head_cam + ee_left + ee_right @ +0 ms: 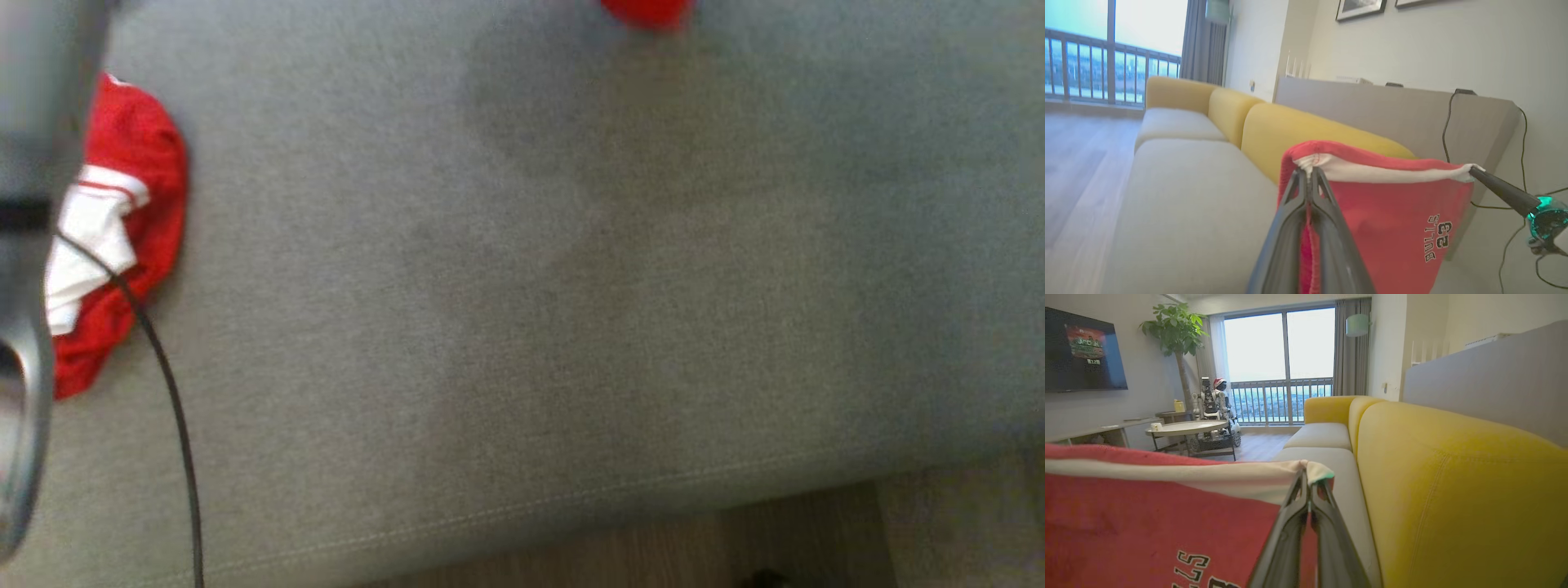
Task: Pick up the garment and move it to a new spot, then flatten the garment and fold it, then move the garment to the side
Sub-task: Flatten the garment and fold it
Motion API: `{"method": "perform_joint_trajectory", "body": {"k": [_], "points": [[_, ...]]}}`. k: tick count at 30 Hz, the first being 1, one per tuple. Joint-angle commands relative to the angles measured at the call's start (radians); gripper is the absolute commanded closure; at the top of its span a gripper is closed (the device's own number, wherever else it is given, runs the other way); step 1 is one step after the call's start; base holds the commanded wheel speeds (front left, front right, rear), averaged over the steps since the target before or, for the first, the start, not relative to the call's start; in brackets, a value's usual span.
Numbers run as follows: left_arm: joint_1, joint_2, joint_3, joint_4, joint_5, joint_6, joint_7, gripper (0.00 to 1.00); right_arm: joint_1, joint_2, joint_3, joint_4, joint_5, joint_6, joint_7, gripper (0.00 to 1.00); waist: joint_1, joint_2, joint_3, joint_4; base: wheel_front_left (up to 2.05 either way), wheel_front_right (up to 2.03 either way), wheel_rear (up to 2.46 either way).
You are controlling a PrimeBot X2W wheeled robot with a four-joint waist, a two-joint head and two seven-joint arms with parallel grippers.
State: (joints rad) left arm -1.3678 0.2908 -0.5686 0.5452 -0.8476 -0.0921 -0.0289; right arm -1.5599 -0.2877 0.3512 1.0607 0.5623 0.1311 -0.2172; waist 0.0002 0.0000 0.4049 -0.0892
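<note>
Red garment (1392, 220) hangs taut between the left gripper (1308, 173) and the right gripper (1308, 484), each pinching one end of its white-trimmed top edge.

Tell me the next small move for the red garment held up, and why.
Probably lower both arms together so the red Bulls 23 garment settles flat on the grey seat cushion: the left gripper and right gripper have jaws shut on its white edge, stretched taut.

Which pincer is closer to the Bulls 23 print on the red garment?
Right. The right pincer grips the garment corner just above the print; the left pincer grips the opposite corner.
</note>
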Motion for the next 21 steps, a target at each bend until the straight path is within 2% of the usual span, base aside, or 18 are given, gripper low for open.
{"method": "perform_joint_trajectory", "body": {"k": [1, 5, 7, 10, 14, 18, 21], "points": [[-0.060, 0.032, 0.024, -0.008, 0.020, -0.008, -0.026, 1.00, -0.045, 0.010, -0.016, -0.017, -0.020, 0.000, -0.016, 1.00, -0.0002, 0.0000, 0.060, -0.028, 0.00, 0.00, 0.00], [-0.202, 0.021, -0.005, 0.085, 0.113, -0.026, -0.174, 1.00, -0.143, -0.006, -0.100, -0.023, -0.114, 0.000, -0.043, 1.00, -0.0002, 0.0000, 0.118, -0.038, 0.00, 0.00, 0.00], [-0.238, 0.015, -0.005, 0.100, 0.136, -0.032, -0.215, 1.00, -0.154, -0.016, -0.169, -0.097, -0.166, 0.000, -0.044, 1.00, -0.0002, 0.0000, 0.146, -0.037, 0.00, 0.00, 0.00], [-0.217, 0.015, 0.006, 0.066, 0.154, -0.037, -0.231, 1.00, -0.098, 0.006, -0.257, -0.196, -0.242, 0.000, -0.044, 1.00, -0.0002, 0.0000, 0.168, -0.037, 0.00, 0.00, 0.00], [0.005, 0.058, -0.054, -0.153, 0.154, -0.038, -0.232, 1.00, 0.079, 0.065, -0.295, -0.252, -0.328, 0.000, -0.044, 1.00, -0.0002, 0.0000, 0.166, -0.039, 0.00, 0.00, 0.00], [0.212, 0.124, -0.139, -0.285, 0.156, -0.038, -0.233, 1.00, 0.266, 0.086, -0.294, -0.299, -0.342, 0.000, -0.004, 1.00, -0.0002, 0.0000, 0.143, -0.037, 0.00, 0.00, 0.00], [0.363, 0.167, -0.153, -0.370, 0.159, -0.038, -0.233, 1.00, 0.437, 0.095, -0.296, -0.396, -0.327, 0.000, 0.045, 1.00, -0.0002, 0.0000, 0.120, -0.039, 0.00, 0.00, 0.00]]}}
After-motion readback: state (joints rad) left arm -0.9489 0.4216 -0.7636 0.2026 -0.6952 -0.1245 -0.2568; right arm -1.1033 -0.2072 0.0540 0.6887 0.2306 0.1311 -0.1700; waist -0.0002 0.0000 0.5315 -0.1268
